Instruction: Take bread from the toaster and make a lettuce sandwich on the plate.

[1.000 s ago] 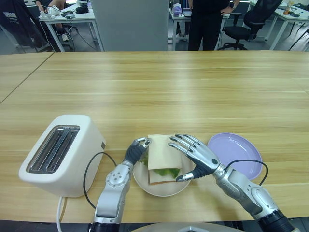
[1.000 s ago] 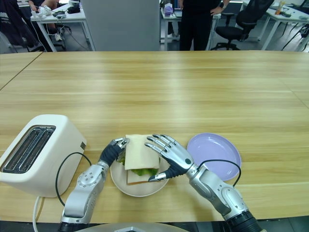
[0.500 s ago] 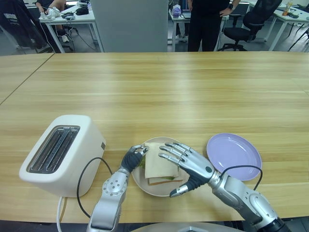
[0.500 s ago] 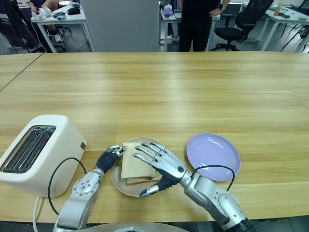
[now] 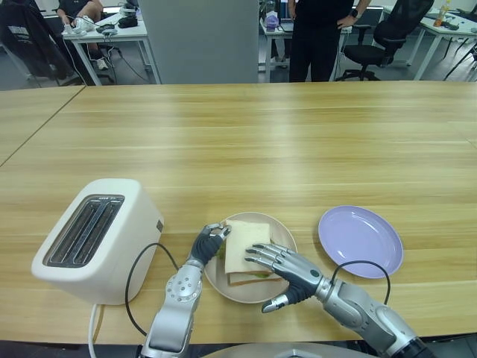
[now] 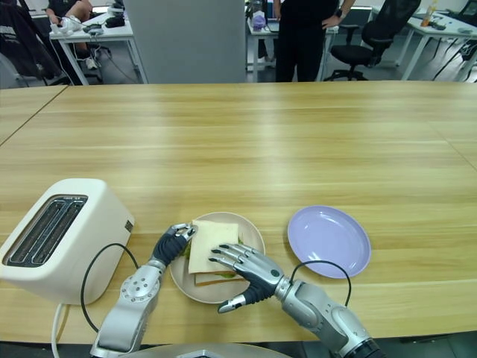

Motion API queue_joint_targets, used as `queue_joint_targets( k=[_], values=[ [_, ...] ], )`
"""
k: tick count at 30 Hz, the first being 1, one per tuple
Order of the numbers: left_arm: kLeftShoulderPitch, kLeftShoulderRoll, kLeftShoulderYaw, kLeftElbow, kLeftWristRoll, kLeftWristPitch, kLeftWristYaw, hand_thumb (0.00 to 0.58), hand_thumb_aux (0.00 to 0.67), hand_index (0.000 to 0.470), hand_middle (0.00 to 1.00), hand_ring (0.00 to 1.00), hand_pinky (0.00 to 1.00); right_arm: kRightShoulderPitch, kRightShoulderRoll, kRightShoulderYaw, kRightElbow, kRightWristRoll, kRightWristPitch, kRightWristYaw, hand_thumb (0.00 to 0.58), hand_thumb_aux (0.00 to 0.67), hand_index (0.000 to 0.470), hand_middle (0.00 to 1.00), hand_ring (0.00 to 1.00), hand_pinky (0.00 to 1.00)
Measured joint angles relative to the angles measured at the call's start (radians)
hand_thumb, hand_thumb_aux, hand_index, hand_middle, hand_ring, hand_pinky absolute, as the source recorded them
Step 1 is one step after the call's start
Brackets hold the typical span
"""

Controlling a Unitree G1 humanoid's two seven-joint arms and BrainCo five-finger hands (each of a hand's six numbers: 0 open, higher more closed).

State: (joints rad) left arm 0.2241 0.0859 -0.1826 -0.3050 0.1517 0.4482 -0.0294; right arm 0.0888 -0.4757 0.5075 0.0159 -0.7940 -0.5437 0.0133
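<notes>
We list: sandwich [image 5: 244, 247], lettuce between the bread slices, on the beige plate [image 5: 279, 230], between both hands. Left hand [image 5: 207, 242]: at its left edge; we cannot tell its grip. Right hand [image 5: 287, 267]: spread, released, over its near right corner. Toaster [image 5: 97, 239]: left of the left hand. Purple plate [image 5: 361, 241]: right of the right hand.

Right robot hand [image 5: 287, 266] lowered, drawn nearer — top bread slice [image 5: 244, 242] now lying flatter.
</notes>
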Motion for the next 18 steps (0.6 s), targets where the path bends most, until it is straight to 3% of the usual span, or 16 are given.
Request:
queue_joint_targets(
  k=[5,6,7,8,9,11,12,13,14,15,16,18],
  values=[
    [-0.007,0.003,-0.029,0.038,0.058,-0.026,0.033,0.58,0.662,0.455,1.0,1.0,1.0,-0.006,-0.001,-0.001,0.015,0.032,0.003,0.021,0.0,0.0,0.0,0.0,0.0,0.0],
    [-0.01,0.013,-0.043,0.043,0.09,-0.028,0.049,0.579,0.638,0.438,1.0,1.0,1.0,-0.006,-0.001,-0.002,0.015,0.04,0.004,0.027,0.0,0.0,0.0,0.0,0.0,0.0],
    [-0.013,0.023,-0.054,0.048,0.116,-0.03,0.061,0.566,0.568,0.39,0.96,0.96,0.96,-0.006,-0.001,-0.002,0.015,0.044,0.004,0.032,0.0,0.0,0.0,0.0,0.0,0.0],
    [-0.017,0.034,-0.065,0.054,0.142,-0.031,0.073,0.566,0.568,0.39,0.96,0.96,0.96,-0.006,-0.001,-0.002,0.015,0.045,0.005,0.035,0.0,0.0,0.0,0.0,0.0,0.0],
    [-0.023,0.053,-0.08,0.064,0.185,-0.037,0.094,0.482,0.394,0.271,0.93,0.93,0.93,-0.007,-0.001,-0.002,0.014,0.049,0.006,0.038,0.0,0.0,0.0,0.0,0.0,0.0],
    [-0.043,0.103,-0.123,0.105,0.285,-0.071,0.152,0.4,0.297,0.204,0.93,0.93,0.93,-0.008,-0.001,-0.003,0.014,0.062,0.009,0.041,0.0,0.0,0.0,0.0,0.0,0.0],
    [-0.056,0.134,-0.147,0.134,0.348,-0.09,0.189,0.4,0.297,0.204,0.93,0.93,0.93,-0.012,-0.001,-0.004,0.014,0.065,0.01,0.046,0.0,0.0,0.0,0.0,0.0,0.0],
    [-0.067,0.152,-0.164,0.165,0.403,-0.108,0.227,0.198,0.126,0.087,0.96,0.96,0.96,-0.014,-0.001,-0.006,0.014,0.068,0.012,0.053,0.0,0.0,0.0,0.0,0.0,0.0],
    [-0.075,0.165,-0.177,0.193,0.438,-0.115,0.251,0.248,0.163,0.112,0.96,0.96,0.96,-0.016,-0.001,-0.007,0.014,0.072,0.013,0.057,0.0,0.0,0.0,0.0,0.0,0.0],
    [-0.079,0.177,-0.19,0.229,0.481,-0.118,0.281,0.248,0.163,0.112,0.96,0.96,0.96,-0.016,-0.001,-0.009,0.014,0.075,0.015,0.059,0.0,0.0,0.0,0.0,0.0,0.0],
    [-0.09,0.189,-0.207,0.26,0.53,-0.124,0.313,0.334,0.234,0.161,0.98,0.98,0.98,-0.016,-0.001,-0.012,0.014,0.08,0.017,0.061,0.0,0.0,0.0,0.0,0.0,0.0],
    [-0.112,0.209,-0.246,0.33,0.621,-0.118,0.368,0.349,0.247,0.17,1.0,1.0,1.0,-0.02,-0.001,-0.015,0.012,0.084,0.02,0.067,0.0,0.0,0.0,0.0,0.0,0.0]
  ],
)
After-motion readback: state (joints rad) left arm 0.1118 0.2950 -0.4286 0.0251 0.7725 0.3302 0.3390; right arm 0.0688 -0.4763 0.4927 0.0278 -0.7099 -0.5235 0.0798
